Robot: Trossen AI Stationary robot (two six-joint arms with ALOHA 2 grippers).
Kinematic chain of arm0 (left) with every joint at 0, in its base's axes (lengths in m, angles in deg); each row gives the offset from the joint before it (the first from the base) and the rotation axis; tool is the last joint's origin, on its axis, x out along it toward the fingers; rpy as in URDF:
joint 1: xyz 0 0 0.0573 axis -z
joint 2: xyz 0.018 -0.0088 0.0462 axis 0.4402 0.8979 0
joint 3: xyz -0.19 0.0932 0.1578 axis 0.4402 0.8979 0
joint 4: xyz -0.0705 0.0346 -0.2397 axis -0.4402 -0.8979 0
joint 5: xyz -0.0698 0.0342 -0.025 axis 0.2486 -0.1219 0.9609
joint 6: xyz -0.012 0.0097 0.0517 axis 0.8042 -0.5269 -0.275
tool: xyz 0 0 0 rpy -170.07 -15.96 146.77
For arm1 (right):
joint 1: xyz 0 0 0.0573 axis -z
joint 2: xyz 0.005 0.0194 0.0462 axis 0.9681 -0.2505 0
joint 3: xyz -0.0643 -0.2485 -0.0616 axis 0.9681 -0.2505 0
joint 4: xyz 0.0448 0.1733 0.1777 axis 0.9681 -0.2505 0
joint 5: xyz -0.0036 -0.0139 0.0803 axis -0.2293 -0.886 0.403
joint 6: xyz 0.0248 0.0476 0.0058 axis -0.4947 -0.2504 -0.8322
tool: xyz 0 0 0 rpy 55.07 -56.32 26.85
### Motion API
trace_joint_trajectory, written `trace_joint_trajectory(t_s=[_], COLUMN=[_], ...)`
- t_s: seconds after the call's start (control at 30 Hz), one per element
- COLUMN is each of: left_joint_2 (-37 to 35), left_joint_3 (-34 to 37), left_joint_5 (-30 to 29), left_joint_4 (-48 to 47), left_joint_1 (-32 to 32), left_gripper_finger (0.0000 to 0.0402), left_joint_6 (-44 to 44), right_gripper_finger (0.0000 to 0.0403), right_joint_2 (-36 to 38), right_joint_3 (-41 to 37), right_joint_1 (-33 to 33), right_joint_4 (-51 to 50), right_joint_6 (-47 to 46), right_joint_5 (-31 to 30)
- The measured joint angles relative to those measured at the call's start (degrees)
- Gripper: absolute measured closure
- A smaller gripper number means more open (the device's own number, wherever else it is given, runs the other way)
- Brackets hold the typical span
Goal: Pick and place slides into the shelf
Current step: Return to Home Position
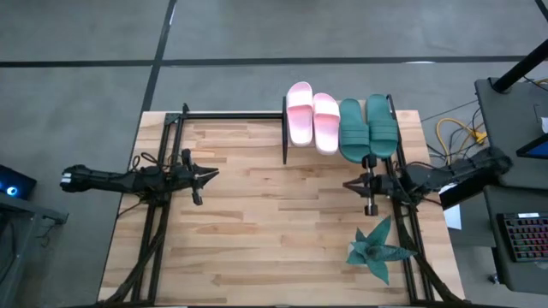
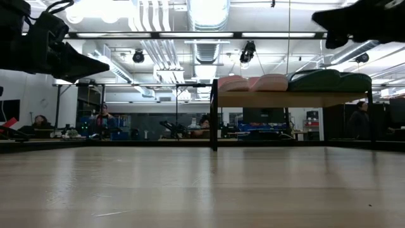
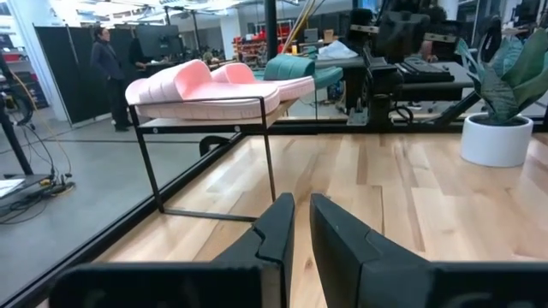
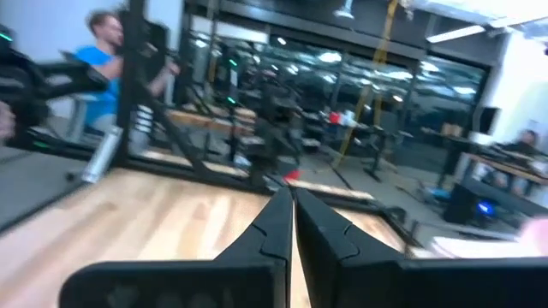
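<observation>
Shelf [image 2: 291, 99] at worktop's [image 1: 274, 205] 1 o'clock edge; four slides [image 1: 352, 128] on it, side by side. Plant [image 1: 377, 248] at 4 o'clock. Left fingers [image 3: 270, 239] at 9 o'clock, right fingers [image 4: 270, 231] at 3 o'clock, between shelf and plant.

Bright ceiling lights [image 2: 209, 11] glare overhead — soft sheen on the tabletop [image 2: 202, 190], shadows faint.
</observation>
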Motion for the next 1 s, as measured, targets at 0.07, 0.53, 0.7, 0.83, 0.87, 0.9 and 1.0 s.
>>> trace_joint_trajectory(t_s=[0.07,0.53,0.7,0.83,0.87,0.9,1.0], left_joint_2=[0.26,-0.31,-0.29,-0.28,-0.25,-0.51,-0.75], left_joint_3=[0.0,0.04,0.04,0.04,0.04,0.04,0.04], left_joint_5=[0.01,0.04,0.68,2.43,3.14,4.01,6.08], left_joint_4=[0.04,0.03,-0.08,0.42,0.4,0.32,0.63], left_joint_1=[0.0,0.0,0.0,0.0,0.0,0.0,0.04], left_gripper_finger=[0.0375,0.0375,0.0375,0.0375,0.0375,0.0375,0.0375], left_joint_6=[-0.05,-0.02,1.84,3.23,3.6,4.19,4.56], right_gripper_finger=[0.0395,0.0395,0.0395,0.0395,0.0395,0.0395,0.0395], right_joint_2=[-0.06,17.13,25.3,24.08,23.68,23.55,23.62], right_joint_3=[0.23,2.57,0.64,-0.02,-0.03,-0.14,-0.36], right_joint_1=[2.99,10.16,10.16,10.14,10.16,10.16,10.16], right_joint_4=[-0.84,-26.27,-29.65,-29.37,-29.28,-29.82,-30.68], right_joint_6=[0.06,-3.72,-2.9,-4.25,-5.2,-5.84,-6.56], right_joint_5=[0.28,-1.0,9.2,12.22,12.26,12.27,13.33])
